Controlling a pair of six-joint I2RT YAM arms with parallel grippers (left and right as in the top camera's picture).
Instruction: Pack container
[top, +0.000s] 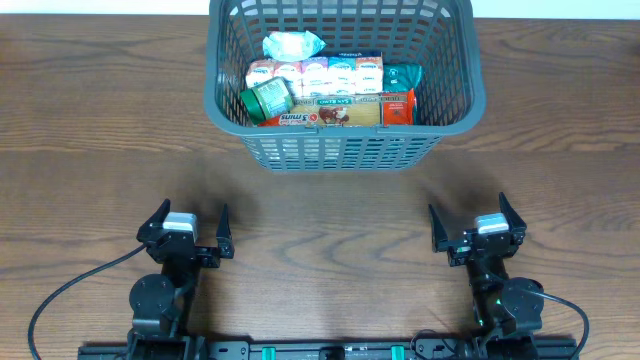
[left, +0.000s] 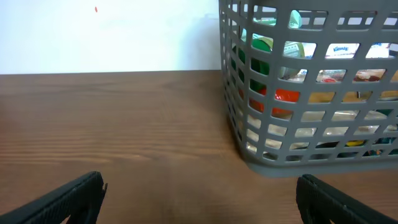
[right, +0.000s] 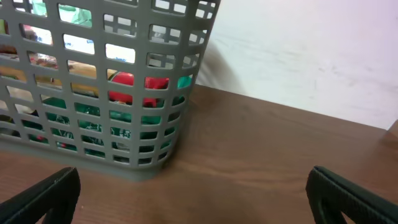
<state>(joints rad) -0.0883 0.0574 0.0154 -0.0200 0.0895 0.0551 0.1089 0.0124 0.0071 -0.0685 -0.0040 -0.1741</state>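
Lower left, the left gripper (top: 194, 207) sits over the table (top: 90, 130), its fingers (top: 153, 222) spread apart. Upper centre, the container (top: 340, 150) stands on the table, holding cartons (top: 315, 75). Lower right, the right gripper (top: 467, 205) likewise has its fingers apart.

The large dark grey plastic basket with slotted lattice walls (top: 340, 150) loses its far rim at the overhead view's top edge. The left wrist view cuts it at right and top, the right wrist view at left and top. In those views the colourful packaged groceries (left: 286, 96) show only in scraps through the slots, most labels too small to read. The frame bottoms crop the left gripper (left: 199, 193) and right gripper (right: 193, 186).
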